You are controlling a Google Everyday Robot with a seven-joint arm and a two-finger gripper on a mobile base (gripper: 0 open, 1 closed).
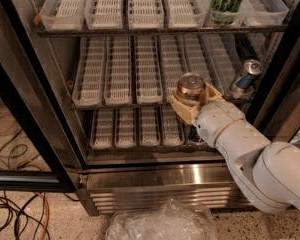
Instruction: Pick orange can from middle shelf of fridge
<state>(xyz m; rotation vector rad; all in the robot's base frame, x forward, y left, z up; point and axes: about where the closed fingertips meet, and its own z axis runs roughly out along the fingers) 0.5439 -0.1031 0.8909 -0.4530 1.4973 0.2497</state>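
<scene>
the gripper (195, 101) is closed around the orange can (191, 85), upright at the front edge of the middle shelf (135, 76) of the fridge (155, 181). a blue-and-silver can (245, 75) lies tilted in a lane tray further right. a green can (226, 1) stands in a top-shelf tray.

so the middle shelf (140, 105) has white trays (120, 69), a blue can (244, 76) tilted at the right end, and the hand (192, 98) clamped round the orange can (191, 85) at its front edge

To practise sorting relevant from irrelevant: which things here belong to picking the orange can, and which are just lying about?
Job: orange can, gripper closed around it, middle shelf, fridge.
Just there: blue-silver can, green can, plastic bag, floor cables.
</scene>
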